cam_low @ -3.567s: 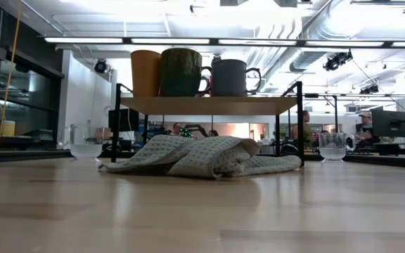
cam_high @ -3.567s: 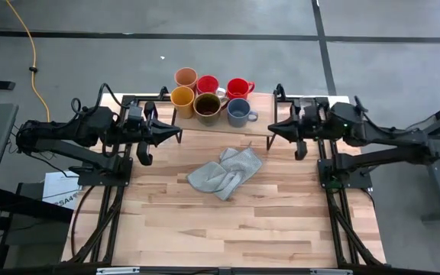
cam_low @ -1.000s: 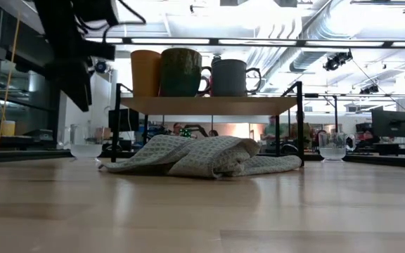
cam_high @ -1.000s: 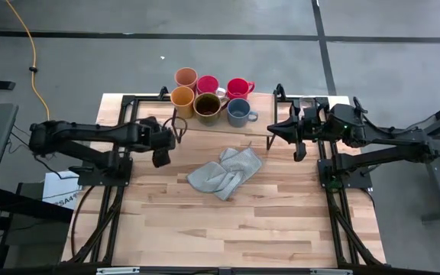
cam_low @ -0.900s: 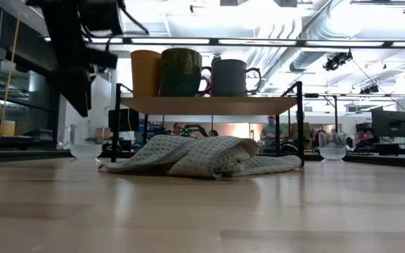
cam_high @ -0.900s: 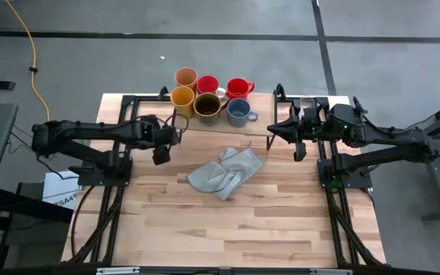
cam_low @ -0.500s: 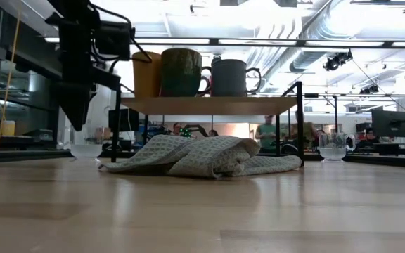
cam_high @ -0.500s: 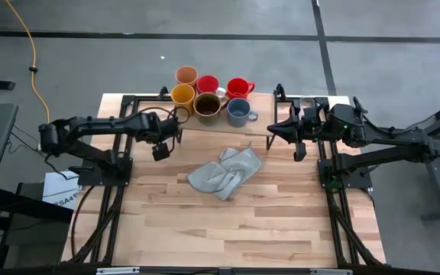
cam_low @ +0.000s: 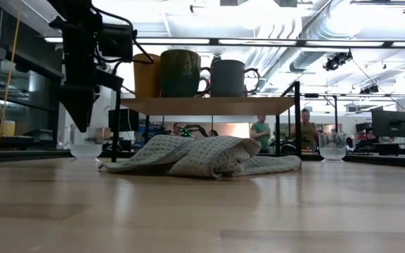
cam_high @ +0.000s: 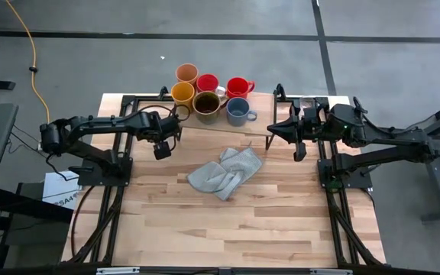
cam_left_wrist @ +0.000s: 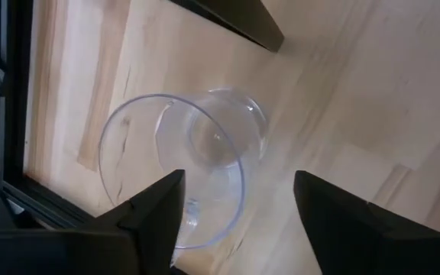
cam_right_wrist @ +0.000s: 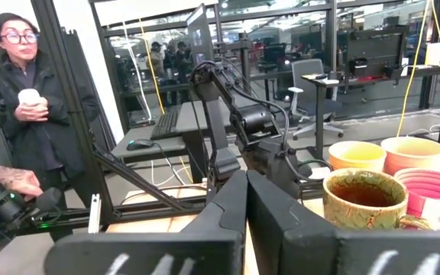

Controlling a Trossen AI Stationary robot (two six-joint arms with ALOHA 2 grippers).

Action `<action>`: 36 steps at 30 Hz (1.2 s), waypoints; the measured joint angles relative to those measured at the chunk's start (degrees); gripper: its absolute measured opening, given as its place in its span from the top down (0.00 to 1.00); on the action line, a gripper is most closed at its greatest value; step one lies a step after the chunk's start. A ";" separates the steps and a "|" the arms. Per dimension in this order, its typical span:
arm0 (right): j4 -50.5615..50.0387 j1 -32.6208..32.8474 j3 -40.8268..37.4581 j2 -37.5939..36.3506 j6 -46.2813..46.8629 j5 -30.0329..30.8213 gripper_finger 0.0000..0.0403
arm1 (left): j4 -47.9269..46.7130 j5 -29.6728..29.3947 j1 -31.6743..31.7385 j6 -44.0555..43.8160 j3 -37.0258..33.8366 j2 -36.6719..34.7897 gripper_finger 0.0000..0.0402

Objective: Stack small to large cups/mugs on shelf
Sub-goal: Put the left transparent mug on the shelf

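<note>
- Wooden tabletop (cam_high: 228, 221) is carrying a grey cloth (cam_high: 224, 173) at its middle.
- Six mugs (cam_high: 207, 102) are standing on the shelf (cam_low: 209, 105).
- Left gripper (cam_left_wrist: 235, 218) is hanging with fingers apart over a clear glass cup (cam_left_wrist: 186, 172) beside the shelf.
- Right gripper (cam_high: 272, 130) is waiting by the shelf's right end, fingers together.

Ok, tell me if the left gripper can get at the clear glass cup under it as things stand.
Probably yes. The left gripper hangs over the glass cup, fingers spread either side of its rim, with the black frame rail and a black shelf part close by it.
</note>
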 joint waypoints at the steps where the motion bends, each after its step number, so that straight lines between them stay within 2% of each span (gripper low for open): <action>1: 0.00 0.00 0.00 0.00 0.00 0.00 1.00 | -0.15 0.07 0.00 0.00 0.00 0.00 0.45; 14: 0.02 0.00 0.00 0.00 0.15 0.00 1.00 | -0.35 1.10 0.00 0.66 0.00 0.00 0.94; 16: 0.02 0.00 0.00 0.00 0.15 0.00 1.00 | -0.40 1.59 0.00 0.88 0.00 0.00 0.98; 21: 0.02 -0.01 0.00 0.00 0.17 -0.01 1.00 | -0.45 1.77 0.00 0.98 0.00 0.00 0.96; 26: 0.03 0.00 0.00 0.00 0.17 0.00 1.00 | -1.68 1.99 0.00 0.85 0.00 -0.03 0.99; 36: 0.28 -0.01 0.00 0.00 0.07 0.00 1.00 | -5.76 6.64 -0.04 -0.48 0.17 -2.86 1.00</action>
